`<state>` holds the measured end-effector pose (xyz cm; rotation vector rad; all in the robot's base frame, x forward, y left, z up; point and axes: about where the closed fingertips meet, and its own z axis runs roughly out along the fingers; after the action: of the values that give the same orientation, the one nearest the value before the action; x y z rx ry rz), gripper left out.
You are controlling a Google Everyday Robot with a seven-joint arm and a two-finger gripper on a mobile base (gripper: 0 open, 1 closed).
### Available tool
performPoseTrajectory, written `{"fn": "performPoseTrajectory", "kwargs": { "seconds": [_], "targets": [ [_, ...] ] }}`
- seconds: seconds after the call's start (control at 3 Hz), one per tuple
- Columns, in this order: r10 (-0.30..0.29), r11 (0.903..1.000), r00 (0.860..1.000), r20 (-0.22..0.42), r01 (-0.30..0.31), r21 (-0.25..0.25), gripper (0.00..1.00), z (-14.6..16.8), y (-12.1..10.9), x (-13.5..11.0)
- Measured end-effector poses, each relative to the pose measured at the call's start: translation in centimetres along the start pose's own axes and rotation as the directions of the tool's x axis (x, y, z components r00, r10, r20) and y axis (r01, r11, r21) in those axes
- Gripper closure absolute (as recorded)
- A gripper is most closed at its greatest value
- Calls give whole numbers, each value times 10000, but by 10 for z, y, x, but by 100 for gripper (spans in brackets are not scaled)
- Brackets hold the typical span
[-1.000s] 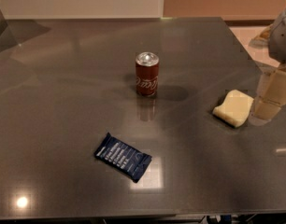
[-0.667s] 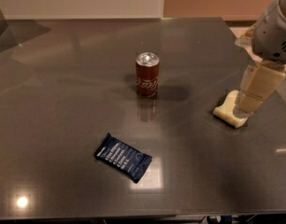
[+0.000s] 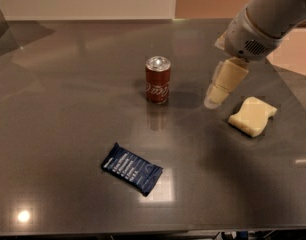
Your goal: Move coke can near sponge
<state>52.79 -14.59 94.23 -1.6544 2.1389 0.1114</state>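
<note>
The claw (image 3: pixel 213 100) hangs over the desk (image 3: pixel 68 109) between the upright can (image 3: pixel 157 80) and the sponge (image 3: pixel 252 116), touching neither. The claw is fully open.

One camera looks down across the table (image 3: pixel 63 109) from its near edge, the pincer (image 3: pixel 214 99) hanging at upper right.

Upright red coke can (image 3: pixel 158 80) and flat pale-yellow sponge (image 3: pixel 252 116) sit well apart, tool (image 3: pixel 213 101) hovering between them.
</note>
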Motion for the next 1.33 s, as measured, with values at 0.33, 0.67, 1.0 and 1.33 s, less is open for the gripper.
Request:
{"fn": "performPoseTrajectory", "kwargs": {
  "seconds": [0.33,0.67,1.0,1.33],
  "targets": [
    [420,9991,9950,903,-417,-58,0,34,-30,-31],
    [891,9957,9810,1724,-833,-406,0,65,-52,-62],
    [1061,9926,9651,2394,-884,-834,0,84,-55,-88],
    [1038,9890,9552,2771,-697,-1304,0,99,-46,-109]
  ]
}}
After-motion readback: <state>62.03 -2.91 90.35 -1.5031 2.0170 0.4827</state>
